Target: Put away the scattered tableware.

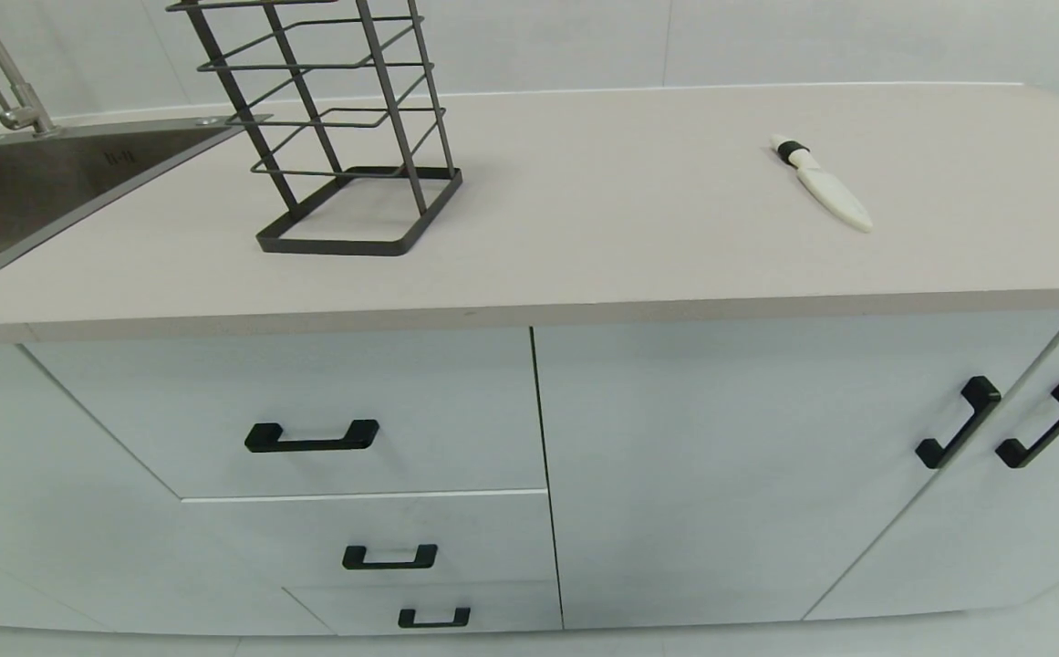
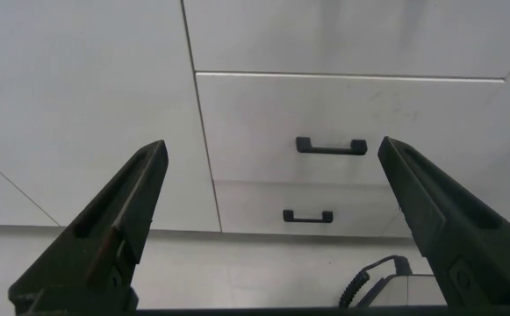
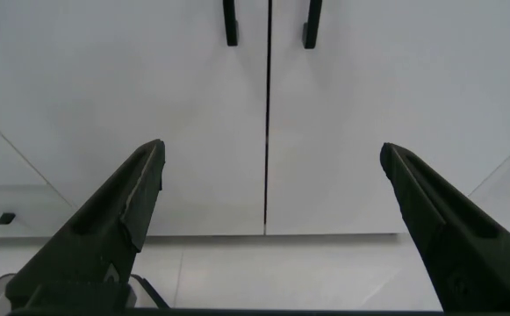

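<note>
A white knife [image 1: 821,182] with a black band near its handle end lies on the pale countertop [image 1: 638,201] at the right. A dark wire rack [image 1: 347,119] stands on the counter toward the left, nothing in it. My left gripper [image 2: 272,154] hangs low before the drawer fronts, open, nothing between its fingers. My right gripper [image 3: 272,154] is low before the double cabinet doors, also open and holding nothing. Both are well below the counter, far from the knife.
A steel sink [image 1: 27,192] with a tap [image 1: 9,82] is set into the counter at far left. Below are three drawers with black handles [image 1: 312,438] and cabinet doors with black handles [image 1: 958,422]. The counter's front edge overhangs them.
</note>
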Tool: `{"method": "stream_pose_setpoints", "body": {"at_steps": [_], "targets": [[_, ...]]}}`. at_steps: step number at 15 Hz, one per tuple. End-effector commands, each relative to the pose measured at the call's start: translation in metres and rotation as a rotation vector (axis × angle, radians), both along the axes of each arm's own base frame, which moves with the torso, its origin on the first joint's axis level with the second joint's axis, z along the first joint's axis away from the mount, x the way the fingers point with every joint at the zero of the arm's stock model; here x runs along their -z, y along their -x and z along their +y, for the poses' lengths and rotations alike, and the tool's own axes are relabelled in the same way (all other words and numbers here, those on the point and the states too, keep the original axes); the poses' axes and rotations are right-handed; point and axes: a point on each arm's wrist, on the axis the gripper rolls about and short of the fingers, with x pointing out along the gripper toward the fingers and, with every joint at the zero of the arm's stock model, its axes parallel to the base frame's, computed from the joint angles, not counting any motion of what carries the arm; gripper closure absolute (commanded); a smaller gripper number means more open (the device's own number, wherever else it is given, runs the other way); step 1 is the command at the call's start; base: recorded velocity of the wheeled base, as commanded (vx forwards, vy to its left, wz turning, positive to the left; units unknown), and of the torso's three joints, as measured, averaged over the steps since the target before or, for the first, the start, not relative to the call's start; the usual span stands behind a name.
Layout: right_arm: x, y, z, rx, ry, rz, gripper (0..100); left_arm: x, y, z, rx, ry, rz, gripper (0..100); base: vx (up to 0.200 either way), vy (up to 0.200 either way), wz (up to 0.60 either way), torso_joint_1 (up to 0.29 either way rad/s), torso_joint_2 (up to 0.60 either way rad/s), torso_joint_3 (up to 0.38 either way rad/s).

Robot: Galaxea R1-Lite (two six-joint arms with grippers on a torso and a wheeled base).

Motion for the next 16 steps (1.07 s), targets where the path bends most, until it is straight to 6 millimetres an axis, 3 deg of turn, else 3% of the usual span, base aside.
{"method": "stream_pose_setpoints", "body": {"at_steps": [1, 4, 6, 16], "targets": [[-0.0001, -0.0001, 0.0000, 0.000, 0.000, 0.001, 0, -0.0001, -0.0001, 0.0000, -0.001, 0.000, 0.001, 0, 0.000, 0.000, 0.00, 0.000, 0.00, 0.000], [-0.0001, -0.0001, 0.0000, 0.000, 0.005, 0.001, 0, -0.0001, -0.0001, 0.0000, -0.001, 0.000, 0.001, 0, 0.000, 0.000, 0.00, 0.000, 0.00, 0.000], [-0.0001, -0.0001, 0.0000, 0.000, 0.003, 0.001, 0, -0.0001, -0.0001, 0.0000, -0.001, 0.000, 0.001, 0, 0.000, 0.000, 0.60, 0.000, 0.00, 0.005], [0.0000, 0.0000, 0.0000, 0.000, 0.008, 0.000, 0, -0.0001, -0.0001, 0.0001, -0.004, 0.002, 0.001, 0, 0.000, 0.000, 0.00, 0.000, 0.00, 0.000]]}}
